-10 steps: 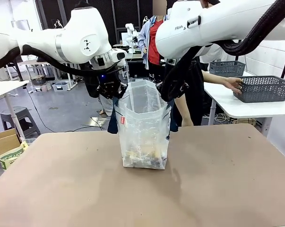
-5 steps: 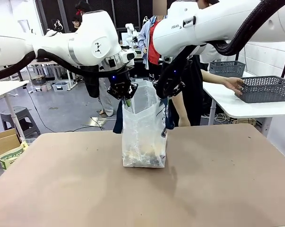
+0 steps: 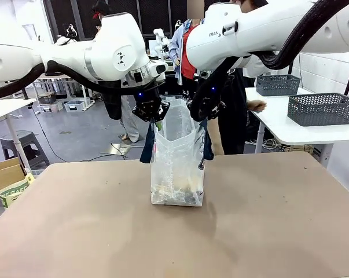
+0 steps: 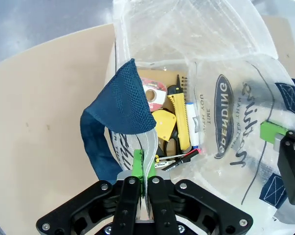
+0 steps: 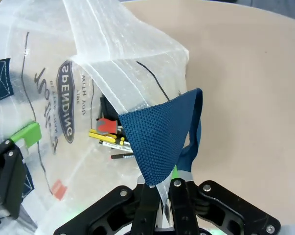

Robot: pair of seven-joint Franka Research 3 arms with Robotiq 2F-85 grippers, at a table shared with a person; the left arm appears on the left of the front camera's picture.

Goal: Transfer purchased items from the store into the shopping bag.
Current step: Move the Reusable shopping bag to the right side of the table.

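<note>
The translucent whitish plastic shopping bag with navy blue strap handles (image 3: 177,156) stands upright near the middle of the brown tabletop (image 3: 70,220), with its mouth spread open. Its film is thin, soft and crinkly. It looks light but slippery, and likely to sag if pinched on a plain wall. The rim at the strap roots, where the webbing stiffens it, looks like the sounder hold.

The left gripper (image 4: 142,164) is clamped on the rim film beside one folded strap, and the right gripper (image 5: 162,188) is clamped on the opposite rim under the other. Small purchased items (image 4: 171,127), yellow pieces and a red-and-white roll among them, lie on the bag's bottom.

Well apart, the dark grey lattice plastic basket (image 3: 323,108) sits on a white side table (image 3: 290,130), with a person's hand (image 3: 256,105) near that table's edge.
</note>
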